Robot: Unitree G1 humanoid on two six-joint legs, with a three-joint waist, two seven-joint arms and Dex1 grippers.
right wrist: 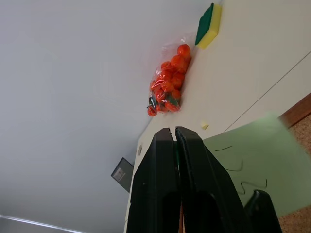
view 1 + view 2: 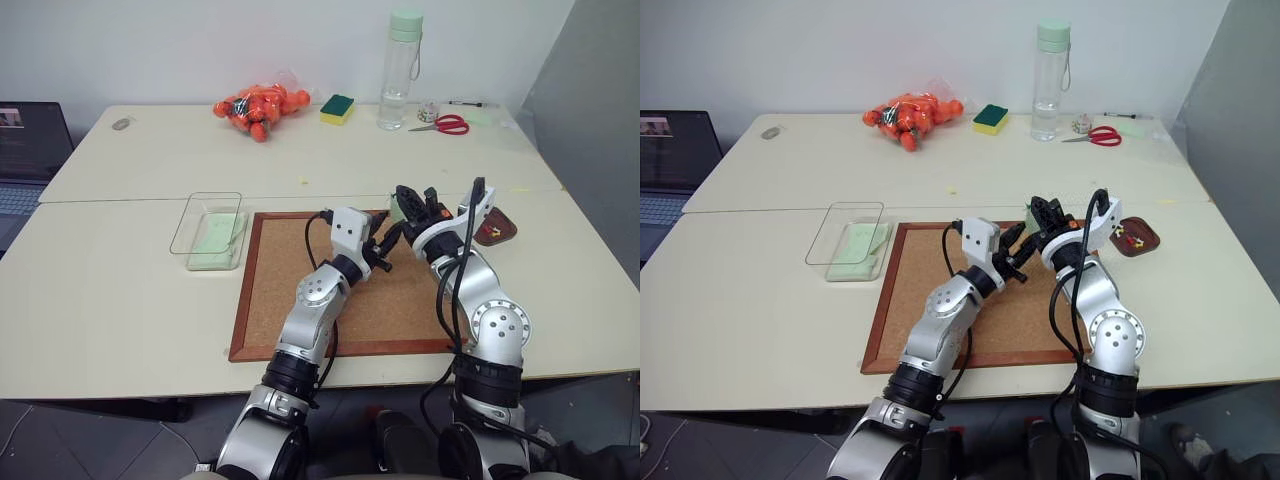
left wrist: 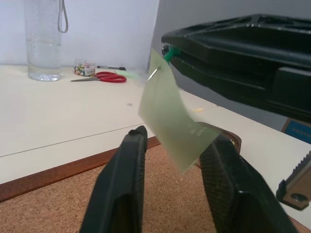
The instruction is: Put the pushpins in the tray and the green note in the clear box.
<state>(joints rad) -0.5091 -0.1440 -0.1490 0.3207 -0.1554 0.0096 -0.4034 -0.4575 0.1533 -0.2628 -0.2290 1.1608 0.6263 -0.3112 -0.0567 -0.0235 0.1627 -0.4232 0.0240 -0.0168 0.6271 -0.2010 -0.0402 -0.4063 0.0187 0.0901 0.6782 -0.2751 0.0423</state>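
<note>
While my two arms meet over the far right corner of the cork board [image 2: 330, 300], my right gripper [image 3: 170, 52] is clamped tight on the dark green pushpin [image 3: 168, 53], whose metal point runs through the top corner of the green note [image 3: 172, 114]. That pale slip hangs tilted from the pin, above the cork and clear of it. My left gripper [image 3: 176, 155] sits just under it with its two black fingers [image 3: 121, 184] apart, one on each side of the note's lower edge; I cannot tell whether either pad touches the paper (the lower corner dips right between them).

From the board's middle, the tray [image 2: 1137, 240] lies at about two o'clock, just off the frame's far right corner, with a yellow pushpin [image 2: 1122, 234] lying in it. The clear box [image 2: 208, 231] stands at about ten o'clock, just beside the board's left edge, with a pale green sheet lying flat inside.

Farther back at twelve o'clock are a green-and-yellow sponge [image 2: 337, 108], a bag of orange balls [image 2: 260, 108], a tall clear bottle [image 2: 401, 70] and red scissors [image 2: 445, 124]
</note>
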